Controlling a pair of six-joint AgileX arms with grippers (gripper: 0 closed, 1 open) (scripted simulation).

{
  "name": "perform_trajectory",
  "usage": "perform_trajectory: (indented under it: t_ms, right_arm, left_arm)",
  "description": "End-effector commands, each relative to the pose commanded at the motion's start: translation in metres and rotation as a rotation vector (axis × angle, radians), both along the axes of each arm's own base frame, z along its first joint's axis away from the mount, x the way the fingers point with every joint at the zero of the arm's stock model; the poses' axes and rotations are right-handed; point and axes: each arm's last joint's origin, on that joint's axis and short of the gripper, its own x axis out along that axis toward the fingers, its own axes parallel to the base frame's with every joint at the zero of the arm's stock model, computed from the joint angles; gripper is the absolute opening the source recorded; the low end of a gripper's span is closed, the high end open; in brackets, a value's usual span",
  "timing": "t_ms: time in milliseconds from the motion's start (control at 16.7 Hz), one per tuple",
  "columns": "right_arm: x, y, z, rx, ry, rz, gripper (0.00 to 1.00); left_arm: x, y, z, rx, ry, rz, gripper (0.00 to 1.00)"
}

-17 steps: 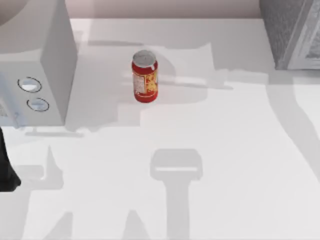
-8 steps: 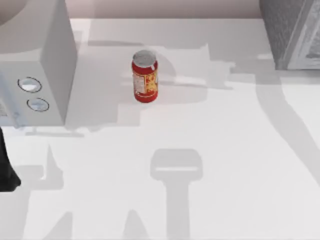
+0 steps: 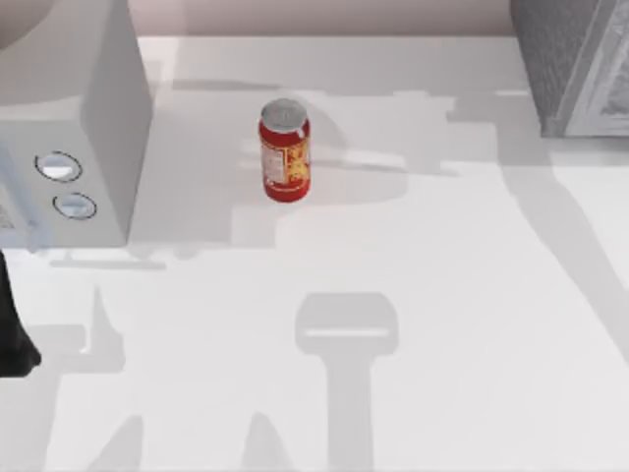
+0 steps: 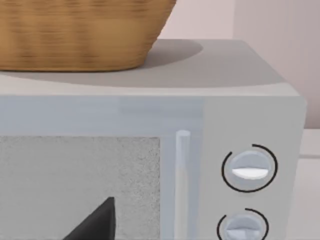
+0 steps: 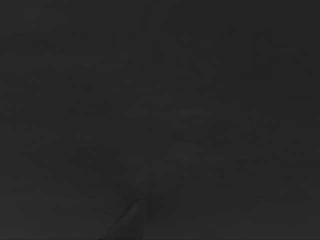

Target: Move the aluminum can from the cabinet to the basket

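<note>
Tools out of clear sight, grip state impossible to tell: left arm [image 3: 12, 334] parked facing the microwave [image 4: 210, 150], wicker basket [image 4: 75, 35] on top. Aluminum can [image 3: 284, 150] stands alone on the counter [image 3: 442, 324], well away. Right wrist view is dark. Risk, likely: a sideways approach tips the narrow can.

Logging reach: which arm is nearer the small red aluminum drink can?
Cannot tell. The left arm is at the table's left edge, well apart from the red can; the right wrist view is dark.
</note>
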Motion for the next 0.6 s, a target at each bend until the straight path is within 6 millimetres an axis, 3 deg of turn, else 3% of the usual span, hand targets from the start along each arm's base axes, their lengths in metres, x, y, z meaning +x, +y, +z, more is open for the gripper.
perform_trajectory:
  t_ms: [360, 600]
  right_arm:
    - [-0.018, -0.007, -0.002, 0.005, -0.018, 0.008, 1.00]
    - [-0.051, -0.028, -0.025, 0.005, -0.024, 0.013, 1.00]
  left_arm:
    - [0.000, 0.000, 0.000, 0.000, 0.000, 0.000, 1.00]
    - [0.000, 0.000, 0.000, 0.000, 0.000, 0.000, 1.00]
